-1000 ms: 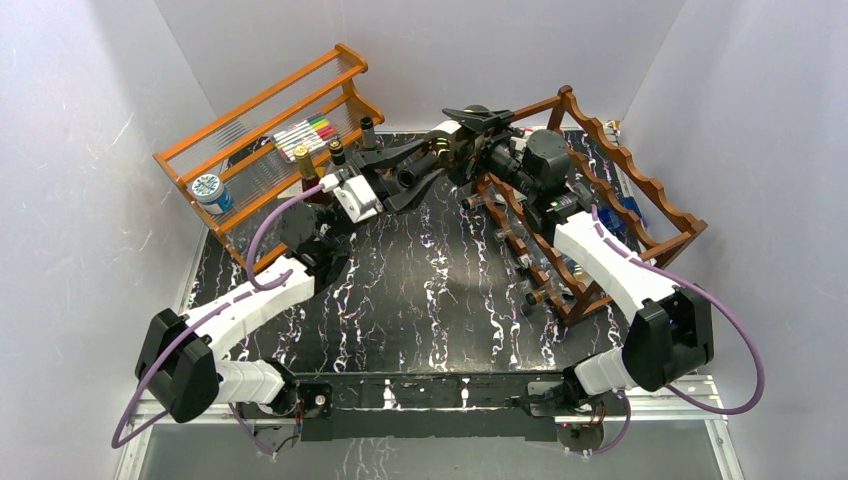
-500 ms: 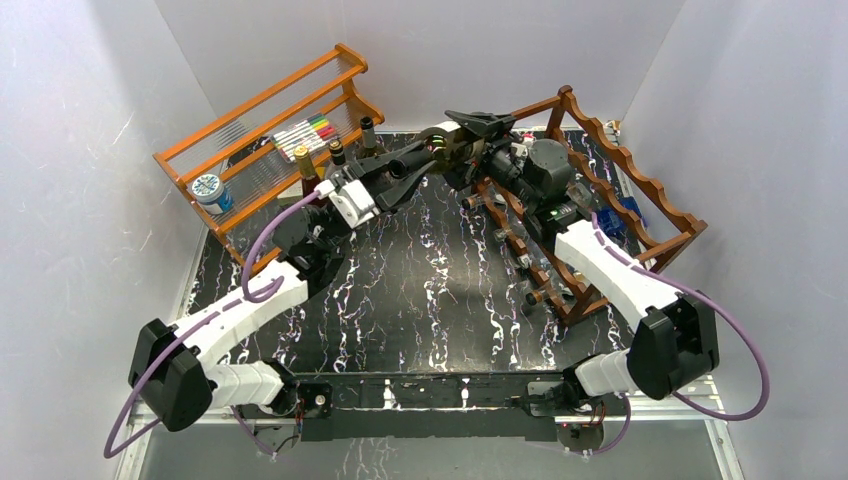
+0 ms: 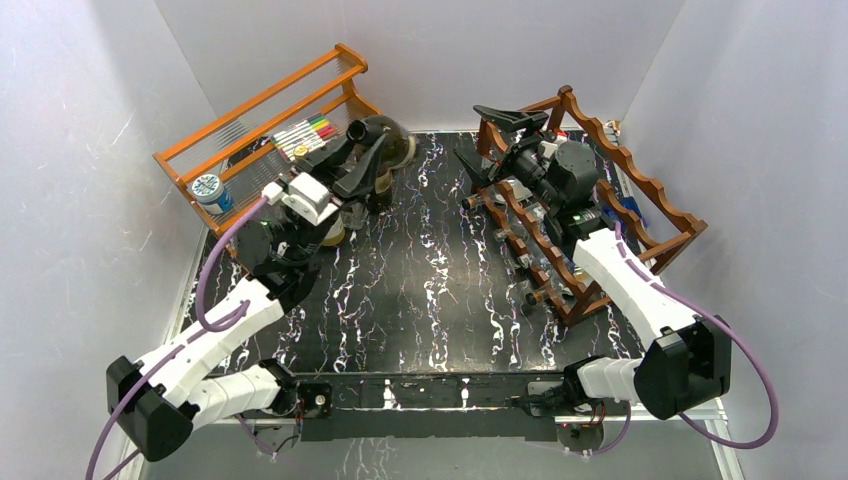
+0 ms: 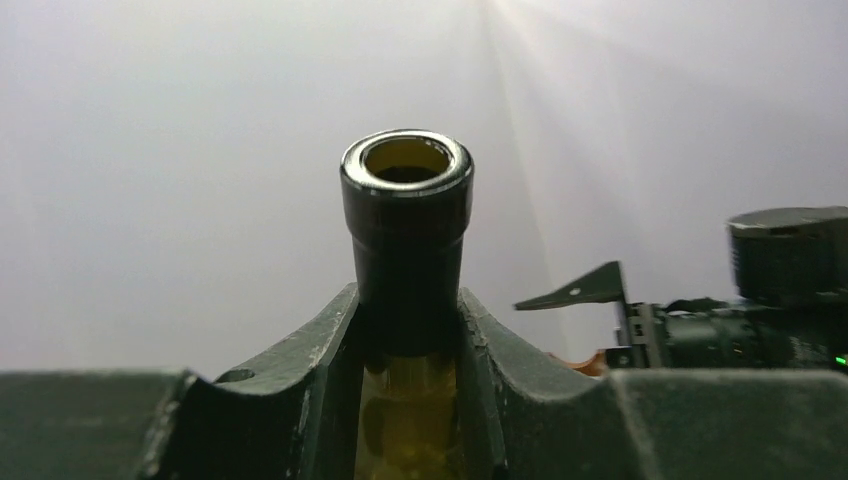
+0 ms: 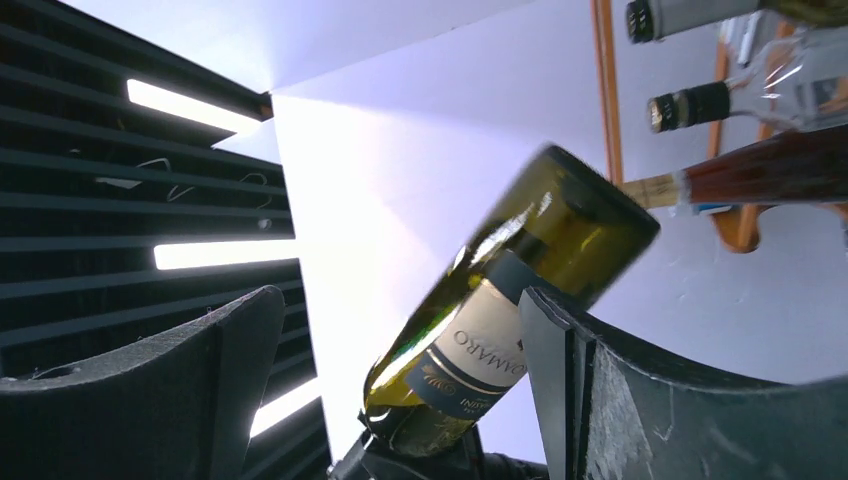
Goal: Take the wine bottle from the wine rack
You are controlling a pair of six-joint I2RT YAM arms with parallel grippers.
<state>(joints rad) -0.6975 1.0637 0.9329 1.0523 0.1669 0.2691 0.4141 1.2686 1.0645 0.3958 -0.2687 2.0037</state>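
The wine bottle (image 3: 386, 141) is green glass with a white and blue label. It is in the air at the back left, tilted, off the dark reddish-brown wine rack (image 3: 640, 185). My left gripper (image 3: 365, 162) is shut on its dark-capped neck (image 4: 405, 225). My right gripper (image 3: 490, 140) is open and empty by the wine rack's far left end, about a hand's width right of the bottle. The right wrist view shows the bottle (image 5: 500, 310) beyond my open right gripper (image 5: 400, 297), apart from both fingers.
Several other bottles (image 3: 530, 262) lie in the wine rack's lower tiers. A lighter orange rack (image 3: 262, 112) at the back left holds markers and a small jar (image 3: 208, 189), with upright bottles (image 5: 735, 100) in front of it. White walls close in the table.
My left gripper has carried the bottle left, away from the wine rack and toward the orange rack. My right gripper has drawn back to the right and now stands apart from the bottle.
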